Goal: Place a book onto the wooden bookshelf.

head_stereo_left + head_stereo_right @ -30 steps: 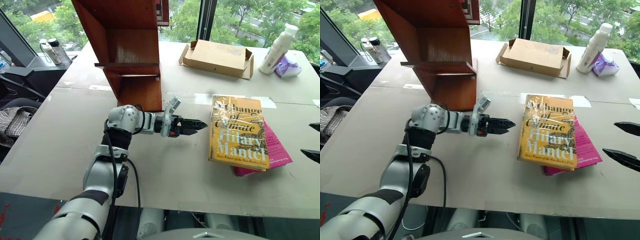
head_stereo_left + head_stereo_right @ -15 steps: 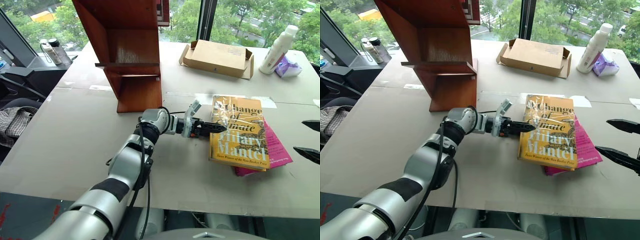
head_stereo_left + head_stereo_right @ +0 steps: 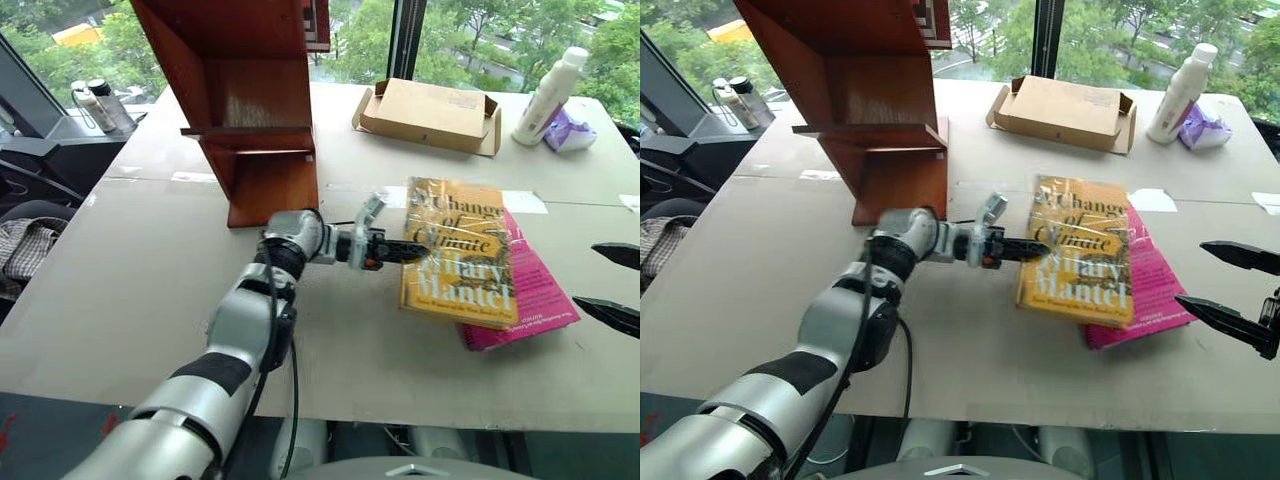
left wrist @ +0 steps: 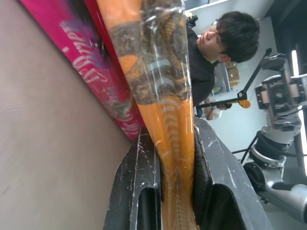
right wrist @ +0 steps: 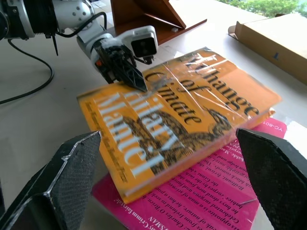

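Note:
The yellow-orange book lies on the table, partly over a pink book, and its left edge is tipped up a little. My left gripper reaches level from the left and is shut on that edge. In the left wrist view one black finger sits on each side of the book's orange cover. My right gripper hangs open just right of both books, touching nothing. The wooden bookshelf stands at the back left of the table.
An open cardboard box lies at the back centre. A white bottle and a purple packet stand at the back right. A person is seen beyond the table in the left wrist view.
My left gripper reached right to the book, and its fingers closed on the book's left edge. The book has tipped and shifted slightly. My right gripper has stayed open.

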Robot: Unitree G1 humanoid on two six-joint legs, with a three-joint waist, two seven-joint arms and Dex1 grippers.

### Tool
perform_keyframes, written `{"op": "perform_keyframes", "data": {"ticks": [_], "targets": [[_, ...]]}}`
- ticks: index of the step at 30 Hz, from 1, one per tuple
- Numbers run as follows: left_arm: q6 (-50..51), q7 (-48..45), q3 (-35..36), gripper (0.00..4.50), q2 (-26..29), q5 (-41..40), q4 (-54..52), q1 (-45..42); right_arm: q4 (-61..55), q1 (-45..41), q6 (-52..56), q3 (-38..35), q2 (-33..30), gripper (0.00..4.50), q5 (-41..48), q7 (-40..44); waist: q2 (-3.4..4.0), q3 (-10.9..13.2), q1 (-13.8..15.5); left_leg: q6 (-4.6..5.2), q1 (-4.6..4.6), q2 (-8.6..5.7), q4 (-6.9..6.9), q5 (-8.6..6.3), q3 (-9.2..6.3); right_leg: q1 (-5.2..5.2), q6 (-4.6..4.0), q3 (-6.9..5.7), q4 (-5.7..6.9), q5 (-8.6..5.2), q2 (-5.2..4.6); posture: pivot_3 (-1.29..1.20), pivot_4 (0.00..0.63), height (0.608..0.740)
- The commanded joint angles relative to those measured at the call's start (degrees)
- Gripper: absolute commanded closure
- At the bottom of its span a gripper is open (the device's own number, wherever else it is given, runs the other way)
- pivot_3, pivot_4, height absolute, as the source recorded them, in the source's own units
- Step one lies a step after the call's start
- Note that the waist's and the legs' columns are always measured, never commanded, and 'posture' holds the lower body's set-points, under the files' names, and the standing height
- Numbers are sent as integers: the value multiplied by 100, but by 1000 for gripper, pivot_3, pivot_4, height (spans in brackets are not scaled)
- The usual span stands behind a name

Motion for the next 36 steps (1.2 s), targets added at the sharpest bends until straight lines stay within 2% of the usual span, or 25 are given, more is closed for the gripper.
{"op": "perform_keyframes", "data": {"ticks": [1, 2, 4, 7, 10, 14, 19, 21, 25, 29, 32, 36], "targets": [[1061, 399, 536, 4278, 342, -771, -2304, 335, 137, -321, -107, 81, 21, 0, 119, -108, 2, 0, -23, 0, 0, 1, 0, 0, 0, 0, 0, 1, -1, 0, -1, 0, 150, 733], [1133, 630, 666, 4278, 431, -844, -2915, 481, 203, -436, -123, 134, 44, 0, 136, -140, 2, 0, -21, -2, 0, 0, 0, 1, 1, 2, 0, 2, 0, 0, -7, 0, 150, 733], [588, 976, 513, 4278, 789, -609, -4275, 904, 371, -672, -176, 278, 67, 0, 111, -173, 4, -2, 2, -9, 1, 0, 2, 5, 2, 5, 1, 4, -2, 1, -11, 0, 150, 733], [-609, 681, -145, 4278, 1813, -176, -6110, 1574, 790, -1080, -302, 505, 62, 0, 19, -163, 4, -1, -16, -26, 10, -5, -3, 14, 8, 8, 1, 36, -1, 1, -13, 0, 150, 733], [-1275, 699, 39, 4278, 2332, -115, -6787, 1698, 1375, -1503, -520, 743, 22, 0, -132, -58, 7, 0, 19, -24, 16, -5, -5, 14, 15, 7, -2, 42, 0, 1, -11, 0, 150, 733], [-3260, 664, 10, 4278, 3097, 907, -7195, 1584, 1989, -2053, -746, 998, -18, 0, -243, 86, 6, 0, 99, 0, 16, -7, 5, 1, 19, 9, -16, 43, 0, -5, -8, 0, 150, 733], [-5046, 709, 18, 4278, 4008, 2045, -6814, 929, 2471, -2690, -963, 1238, 31, 0, -285, 214, 7, 1, 113, 1, 14, -7, 1, 1, 25, 6, -5, 45, -6, 1, 0, 0, 150, 733], [-5249, 704, -4, 4278, 4213, 2246, -6553, 434, 2624, -2934, -1035, 1341, 84, 0, -302, 211, 5, 3, 111, 1, 12, -7, 1, 1, 27, 6, -1, 39, -8, 2, 1, 0, 150, 733], [-5403, 738, -138, 4278, 4290, 2565, -6059, -651, 2873, -3358, -1184, 1525, 189, 0, -348, 201, 4, 4, 109, 1, 8, -8, 2, 0, 29, 5, 2, 25, -13, 1, 2, 0, 150, 733], [-5765, 687, -416, 4278, 4492, 3202, -5327, -1363, 2928, -3586, -1300, 1539, 306, 0, -331, 169, 9, 4, 102, 1, 10, -9, 1, 1, 33, 4, 4, 28, -11, 0, 3, 0, 150, 733], [-6212, 325, -703, 4278, 4978, 3701, -4876, -1338, 2723, -3526, -1295, 1496, 378, 0, -238, 151, 12, 5, 64, 0, 16, -6, 0, 1, 38, 3, 4, 31, -6, 0, 14, 0, 150, 733], [-6457, -69, -1064, 4278, 5598, 4325, -4375, -880, 2381, -3384, -1218, 1387, 440, 0, -41, 97, 29, 14, -54, -1, 21, 0, -4, 2, 50, -9, 2, 46, 6, 0, 24, 0, 150, 733]]}}
